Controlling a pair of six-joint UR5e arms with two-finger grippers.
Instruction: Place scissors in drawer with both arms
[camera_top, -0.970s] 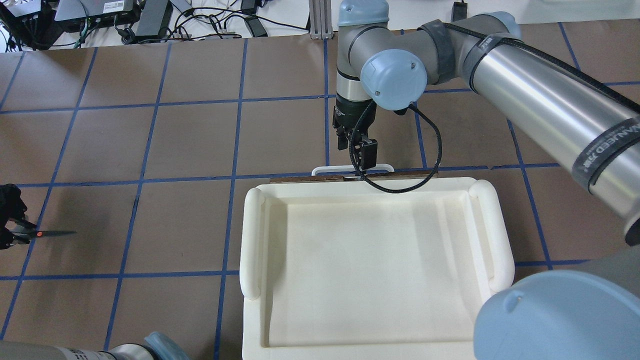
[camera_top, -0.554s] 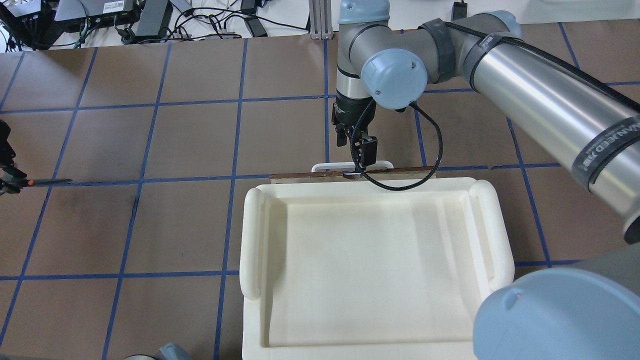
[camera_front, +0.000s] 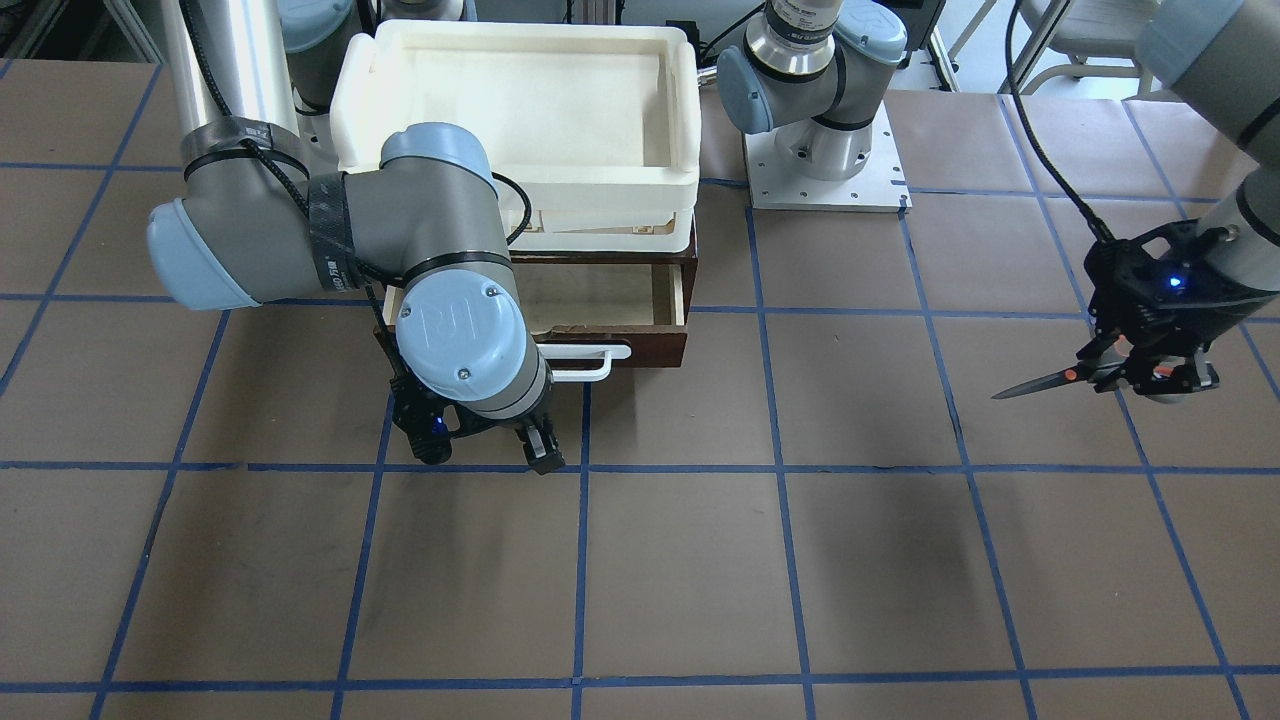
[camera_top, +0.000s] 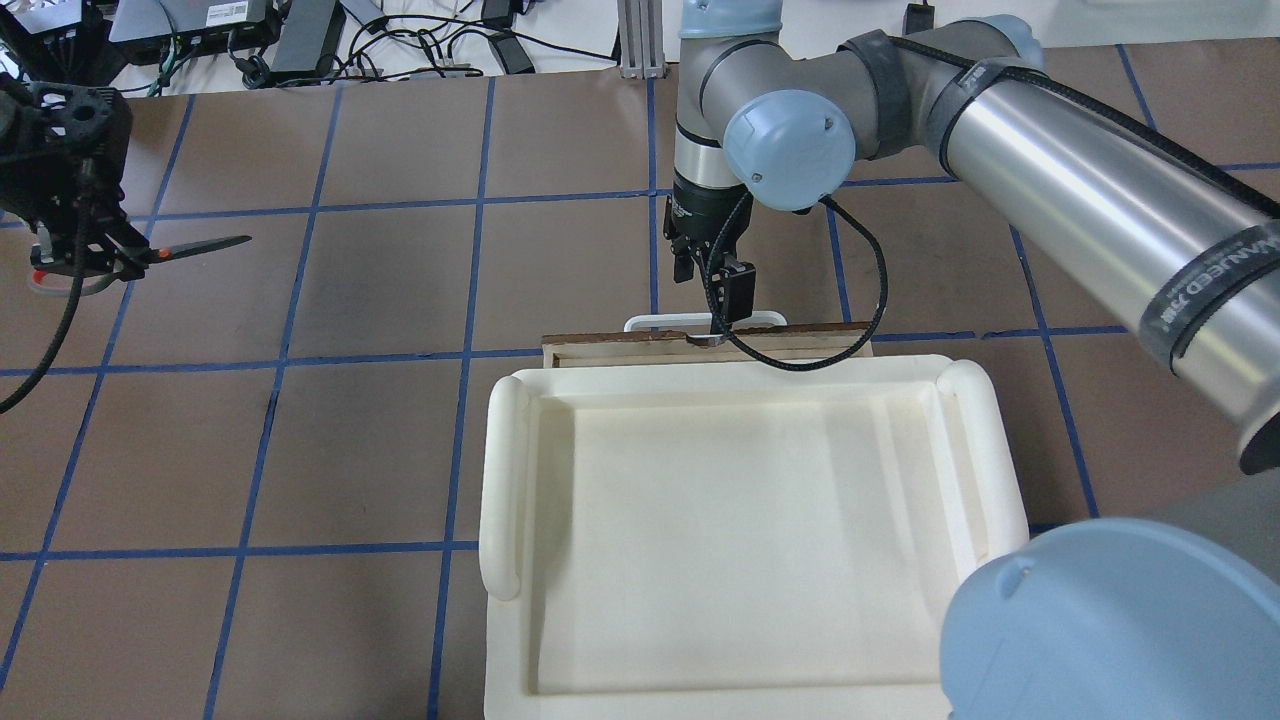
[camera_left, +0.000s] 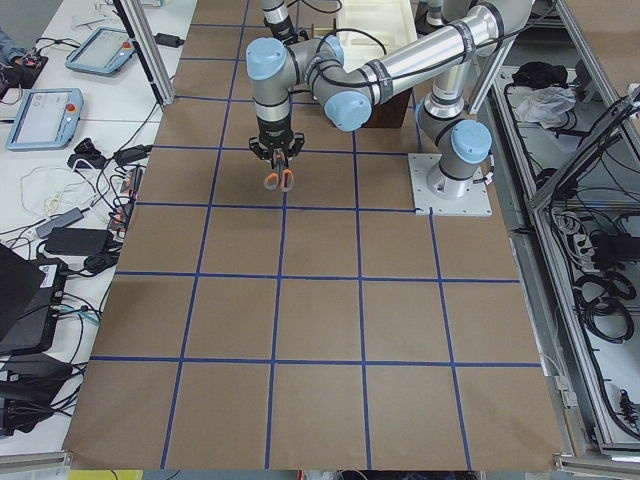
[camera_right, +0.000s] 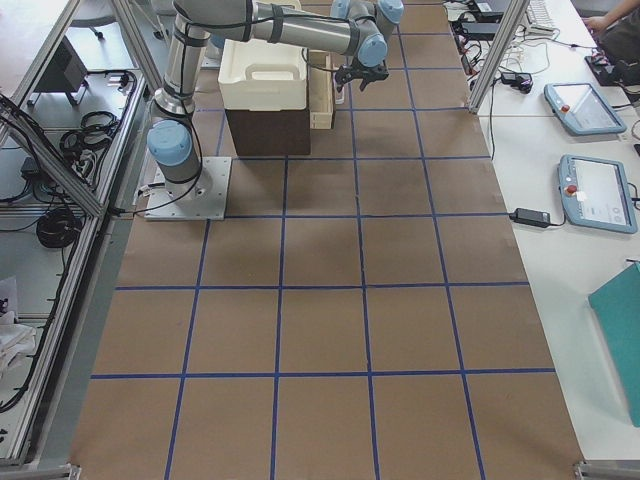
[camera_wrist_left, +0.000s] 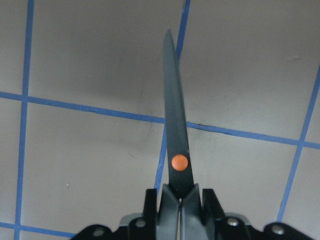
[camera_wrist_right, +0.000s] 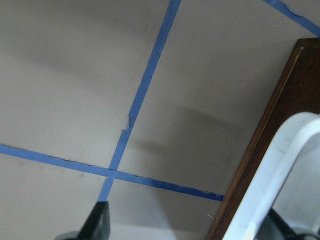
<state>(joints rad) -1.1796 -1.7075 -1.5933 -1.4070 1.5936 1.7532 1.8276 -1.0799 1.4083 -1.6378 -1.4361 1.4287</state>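
Observation:
My left gripper (camera_front: 1150, 372) is shut on the handles of the scissors (camera_front: 1050, 380) and holds them in the air above the table, blades level and pointing toward the table's middle. The scissors show at the overhead view's left (camera_top: 190, 246) and the blades run up the middle of the left wrist view (camera_wrist_left: 175, 135). The dark brown drawer (camera_front: 645, 345) stands part open under the cream bin, its pale inside showing. My right gripper (camera_front: 480, 455) is open just in front of the drawer's white loop handle (camera_front: 585, 352). In the right wrist view the handle (camera_wrist_right: 285, 170) lies against one of the fingers (camera_wrist_right: 98, 220); I cannot tell if it is hooked.
A cream-white plastic bin (camera_top: 505, 480) sits on top of the drawer unit and hides most of the drawer from above. Only the drawer's front edge (camera_top: 800, 347) sticks out. The left arm's base plate (camera_front: 825, 180) stands next to the bin. Brown table with blue tape lines lies in front.
My left gripper has risen with the scissors and moved toward the far side of the table. My right gripper has drawn back from the bin and the drawer has slid out a little.

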